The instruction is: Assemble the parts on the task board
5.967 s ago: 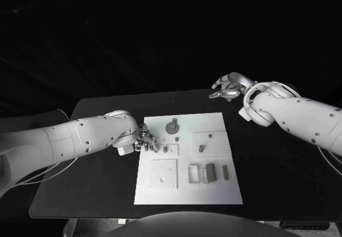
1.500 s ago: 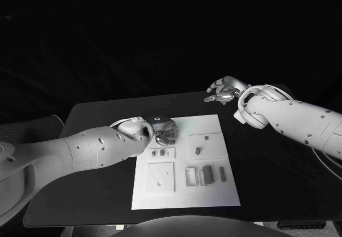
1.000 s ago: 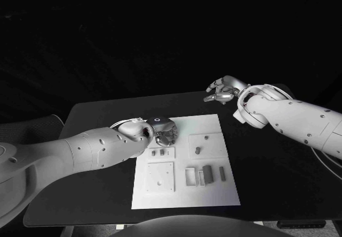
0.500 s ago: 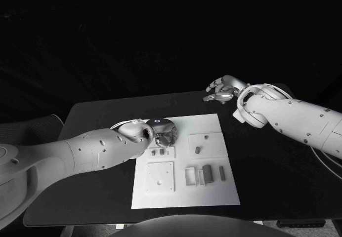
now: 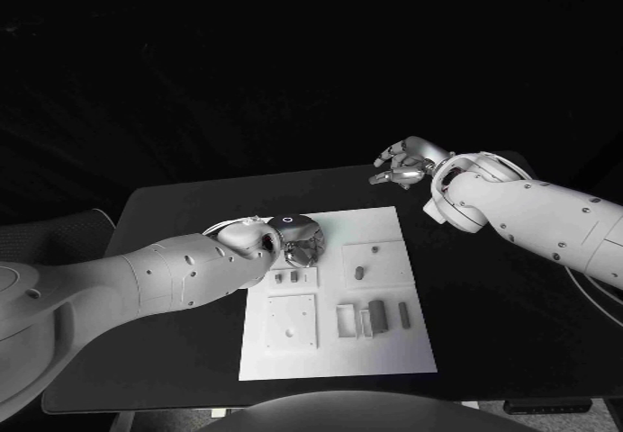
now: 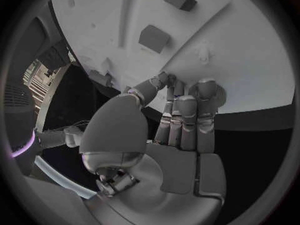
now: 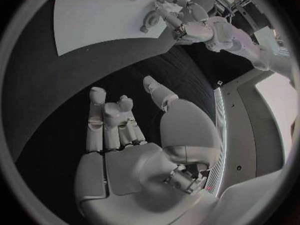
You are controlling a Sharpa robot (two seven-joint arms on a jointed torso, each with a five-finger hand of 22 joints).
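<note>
The white task board [image 5: 390,353] lies mid-table. My left hand [image 5: 296,239] hovers low over its far left corner, fingers bunched together where a round gear part [image 7: 150,20] lies. In the left wrist view the fingertips [image 6: 185,92] meet the board [image 6: 244,60] near its edge, and whether they grip the gear cannot be told. Small grey parts [image 5: 357,270] stand in the board's middle and longer bars [image 5: 381,314] lie further forward. My right hand [image 5: 404,166] hangs above the table's far right, away from the board, holding nothing, fingers [image 7: 106,120] loosely spread.
A raised square plate [image 5: 293,321] sits on the board's near left. Two grey blocks [image 6: 154,37] lie on the board ahead of my left hand. Black table [image 5: 493,306] surrounds the board on all sides.
Six seconds ago my left hand was at the board's left edge; it has moved to the far left corner over the gear. Over the last second it barely shifts. My right hand stays put.
</note>
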